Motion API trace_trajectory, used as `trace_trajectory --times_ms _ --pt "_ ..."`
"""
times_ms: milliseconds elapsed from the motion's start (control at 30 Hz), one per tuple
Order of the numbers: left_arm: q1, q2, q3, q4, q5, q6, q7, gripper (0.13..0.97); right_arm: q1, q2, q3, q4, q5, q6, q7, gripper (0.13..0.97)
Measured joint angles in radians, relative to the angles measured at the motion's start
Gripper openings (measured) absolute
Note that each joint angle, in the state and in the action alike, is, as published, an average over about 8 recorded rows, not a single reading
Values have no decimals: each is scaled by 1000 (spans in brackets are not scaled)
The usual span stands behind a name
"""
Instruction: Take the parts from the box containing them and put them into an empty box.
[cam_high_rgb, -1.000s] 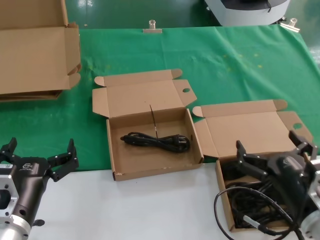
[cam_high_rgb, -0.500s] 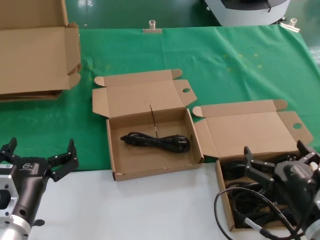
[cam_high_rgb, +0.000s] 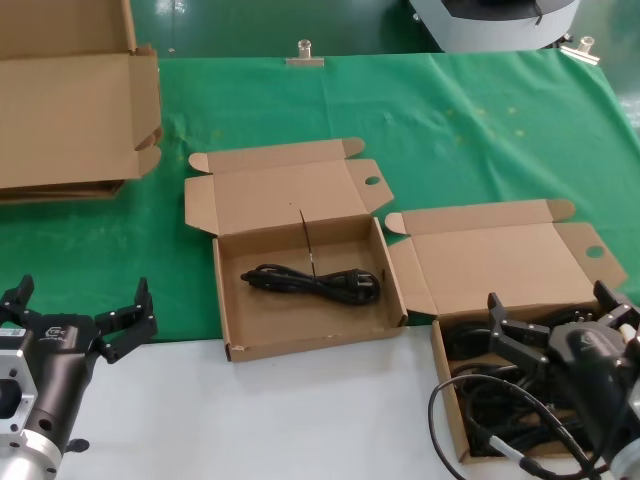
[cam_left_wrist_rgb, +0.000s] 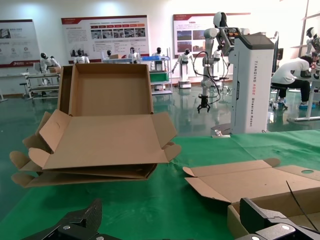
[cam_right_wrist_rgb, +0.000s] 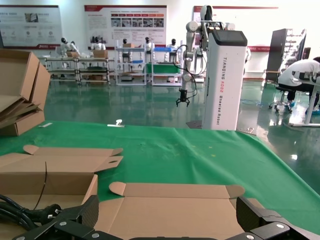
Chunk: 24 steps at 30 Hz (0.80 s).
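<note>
A green cloth (cam_high_rgb: 470, 130) covers the far part of the table and a bare white strip (cam_high_rgb: 320, 410) runs along the near edge; behind it the wrist views show a hall with posters and other robots.

One black power cord (cam_high_rgb: 312, 281) lies in the middle box (cam_high_rgb: 308, 290), coiled into a slim bundle whose long axis runs across the box from side to side, its moulded plug pointing toward the robot's right. This box sits well apart from the left gripper (cam_high_rgb: 75, 318), beyond it and toward the right, and its hinged lid (cam_high_rgb: 285, 186) with a round finger hole lies open flat on the cloth. The remaining cords (cam_high_rgb: 495, 390) are a looser tangle of black loops in the right-hand box (cam_high_rgb: 447, 400), directly beneath the right gripper (cam_high_rgb: 560, 315); which way their plugs point cannot be told.

Compared with a second ago, the right gripper stands lower and nearer the robot, over the tangle; since half a second ago nothing has shifted. The left gripper is where it was, parked over the white strip.

Both grippers have their black fingers spread wide, holding nothing. A stack of larger open cardboard boxes (cam_high_rgb: 70, 110) lies far beyond the left gripper.
</note>
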Motion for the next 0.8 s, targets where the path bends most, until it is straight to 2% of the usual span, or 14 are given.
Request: trace_trajectory --times_ms 800 --pt "0 0 0 0 0 0 0 966 0 0 0 0 0 0 0 966"
